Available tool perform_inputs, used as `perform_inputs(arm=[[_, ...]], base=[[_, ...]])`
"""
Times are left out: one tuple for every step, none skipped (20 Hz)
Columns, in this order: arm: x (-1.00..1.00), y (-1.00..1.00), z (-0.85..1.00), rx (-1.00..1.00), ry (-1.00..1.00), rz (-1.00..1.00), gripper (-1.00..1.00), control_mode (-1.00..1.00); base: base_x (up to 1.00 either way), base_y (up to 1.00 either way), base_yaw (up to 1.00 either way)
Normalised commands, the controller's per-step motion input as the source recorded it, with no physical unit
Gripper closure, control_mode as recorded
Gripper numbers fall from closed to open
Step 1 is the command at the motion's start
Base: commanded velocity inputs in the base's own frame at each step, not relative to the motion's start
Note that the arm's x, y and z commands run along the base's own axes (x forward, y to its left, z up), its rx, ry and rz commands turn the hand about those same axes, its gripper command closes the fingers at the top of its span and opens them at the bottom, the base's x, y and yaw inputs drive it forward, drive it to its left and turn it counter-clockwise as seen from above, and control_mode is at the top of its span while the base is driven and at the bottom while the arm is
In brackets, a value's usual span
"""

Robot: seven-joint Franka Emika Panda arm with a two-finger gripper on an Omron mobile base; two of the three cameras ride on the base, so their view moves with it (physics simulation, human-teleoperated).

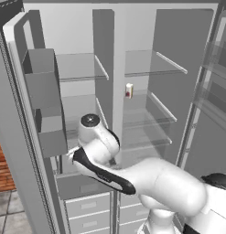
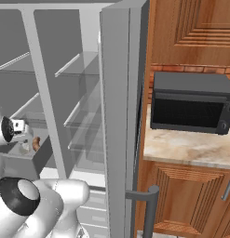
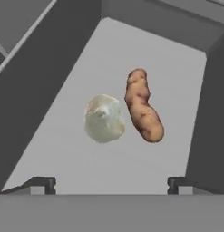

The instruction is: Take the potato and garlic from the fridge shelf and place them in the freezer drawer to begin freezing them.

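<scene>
The garlic (image 3: 104, 118), an off-white knobbly bulb, and the orange-brown potato (image 3: 143, 106) lie side by side, slightly apart, on the floor of the grey freezer drawer (image 3: 72, 158). My gripper (image 3: 112, 183) hovers above them, open, its fingertips (image 3: 43, 183) set wide with nothing between them. In the right base view the potato (image 2: 36, 143) shows inside the pulled-out freezer drawer (image 2: 23, 166), just under my hand. In the left base view my arm covers most of the freezer drawer (image 1: 78, 185).
The fridge stands open with glass shelves (image 1: 142, 68) and a white carton with a red mark (image 1: 129, 90) on one. Door bins (image 1: 41, 91) flank the left. White drawers (image 1: 89, 205) stack below. An open door (image 2: 121, 121) stands right; beyond it is a microwave (image 2: 188, 107).
</scene>
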Motion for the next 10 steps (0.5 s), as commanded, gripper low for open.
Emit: perform_inputs(arm=[[-1.0, -0.08, 0.84, 0.0, -0.45, -0.08, -1.0, -1.0], [-1.0, -0.14, 0.94, 0.0, -0.5, -0.08, -1.0, -1.0], [-1.0, -0.21, 1.0, 0.02, -0.51, -0.08, -1.0, -1.0], [-1.0, -0.31, 1.0, 0.05, -0.53, -0.06, -1.0, -1.0], [-1.0, -0.35, 1.0, 0.07, -0.57, -0.03, -1.0, -1.0], [-1.0, -0.39, 1.0, 0.07, -0.6, -0.01, -1.0, -1.0], [-1.0, -0.41, 1.0, 0.08, -0.59, -0.01, -1.0, -1.0], [-1.0, -0.44, 1.0, 0.09, -0.57, -0.01, -1.0, -1.0], [-1.0, -0.48, 1.0, 0.11, -0.56, -0.01, -1.0, -1.0], [-1.0, -0.52, 1.0, 0.12, -0.55, -0.02, -1.0, -1.0]], base=[[0.0, 0.0, 0.0], [0.0, 0.0, 0.0], [0.0, 0.0, 0.0], [0.0, 0.0, 0.0], [0.0, 0.0, 0.0], [0.0, 0.0, 0.0], [0.0, 0.0, 0.0], [0.0, 0.0, 0.0], [0.0, 0.0, 0.0], [0.0, 0.0, 0.0]])
